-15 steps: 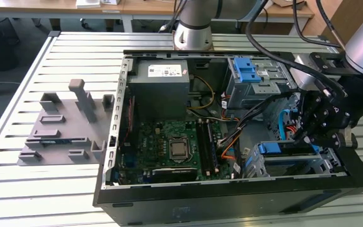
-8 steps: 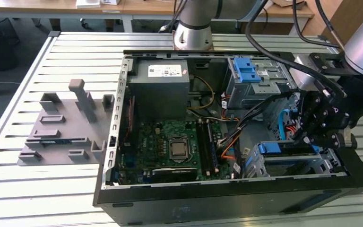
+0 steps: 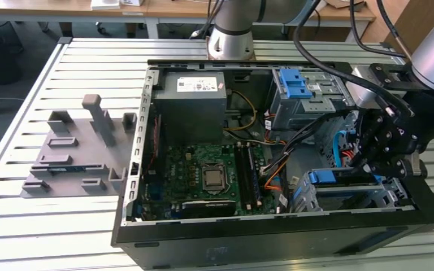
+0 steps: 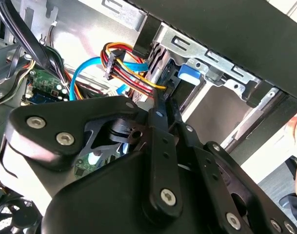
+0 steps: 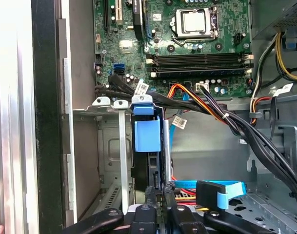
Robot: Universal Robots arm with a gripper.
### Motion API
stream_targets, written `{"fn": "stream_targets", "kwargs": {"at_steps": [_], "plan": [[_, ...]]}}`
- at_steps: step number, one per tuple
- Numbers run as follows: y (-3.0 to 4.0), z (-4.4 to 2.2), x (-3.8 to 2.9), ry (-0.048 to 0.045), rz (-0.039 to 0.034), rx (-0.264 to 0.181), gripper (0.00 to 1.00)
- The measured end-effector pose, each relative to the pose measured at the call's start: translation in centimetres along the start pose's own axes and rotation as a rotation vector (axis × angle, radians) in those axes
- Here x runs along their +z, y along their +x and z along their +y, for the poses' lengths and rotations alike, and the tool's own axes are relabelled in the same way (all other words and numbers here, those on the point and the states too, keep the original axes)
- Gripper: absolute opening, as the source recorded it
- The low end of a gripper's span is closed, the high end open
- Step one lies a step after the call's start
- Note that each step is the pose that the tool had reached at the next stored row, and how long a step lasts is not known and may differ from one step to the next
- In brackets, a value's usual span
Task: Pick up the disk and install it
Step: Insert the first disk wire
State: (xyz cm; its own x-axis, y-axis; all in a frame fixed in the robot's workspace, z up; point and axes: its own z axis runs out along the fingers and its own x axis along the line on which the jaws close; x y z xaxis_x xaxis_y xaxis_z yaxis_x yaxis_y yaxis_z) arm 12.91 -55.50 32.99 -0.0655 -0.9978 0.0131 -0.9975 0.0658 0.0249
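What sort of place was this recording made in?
Probably a lab or workshop bench for computer assembly: an opened desktop computer case lies on a slatted metal table, a grey fixture block sits beside it, and desks stand behind.

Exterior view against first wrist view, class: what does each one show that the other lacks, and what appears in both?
Exterior view alone: the grey fixture tray on the slatted table, and the arm's base.
First wrist view alone: the disk seen end-on, its blue frame standing in the silver drive cage.
Both: the green motherboard, the power supply and the gripper at the cage.
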Motion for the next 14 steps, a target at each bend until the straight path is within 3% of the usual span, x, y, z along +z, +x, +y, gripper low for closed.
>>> {"fn": "stream_targets", "kwargs": {"at_steps": [1, 2, 9, 11, 14], "plan": [[0.0, 0.0, -0.06, 0.0, -0.0001, 0.0, 0.18], [0.0, 0.0, -0.14, 0.0001, 0.0, 0.0, 0.24], [0.01, 0.02, -0.86, -0.0005, 0.0003, 0.0, 0.24], [0.01, 0.02, -0.9, -0.0006, -0.0001, 0.0, 0.23], [0.01, 0.02, -0.93, -0.0006, 0.0003, 0.0, 0.11]]}}
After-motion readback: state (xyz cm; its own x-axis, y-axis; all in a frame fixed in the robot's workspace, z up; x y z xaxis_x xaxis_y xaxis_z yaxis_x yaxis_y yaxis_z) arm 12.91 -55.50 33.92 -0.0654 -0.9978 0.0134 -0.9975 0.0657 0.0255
